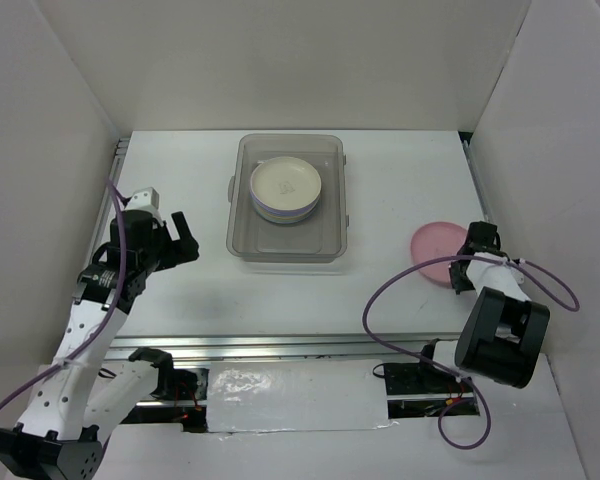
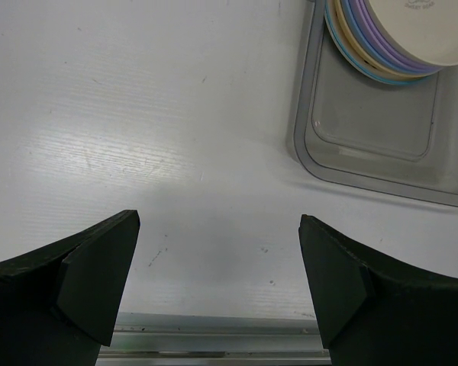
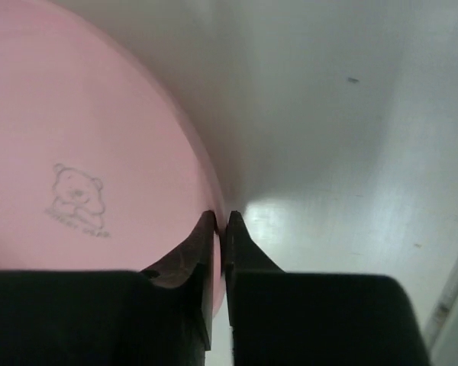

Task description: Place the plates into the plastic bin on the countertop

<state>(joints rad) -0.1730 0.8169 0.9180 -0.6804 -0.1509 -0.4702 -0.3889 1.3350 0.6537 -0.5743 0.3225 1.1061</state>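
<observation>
Plastic is looking light, stiff and slick: the right end effector point(image 3: 220, 219) is clenching the pink plate point(image 3: 84, 137) by its thin rim; the left end effector point(image 2: 220, 223) is hanging released.

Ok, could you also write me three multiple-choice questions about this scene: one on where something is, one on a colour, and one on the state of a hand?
1. Where is the pink plate relative to the bin?
A. inside it
B. outside it, to its right
C. outside it, to its left

2. What colour is the top plate in the bin?
A. cream
B. green
C. black

3. How is the left hand?
A. shut on a plate
B. shut on the bin's rim
C. open, holding nothing

Answers:
1 B: the top view shows it over the right side of the countertop, its rim pinched by the right hand.
2 A: it looks pale cream from above.
3 C: the left wrist view shows its fingers wide apart over bare countertop.
</observation>
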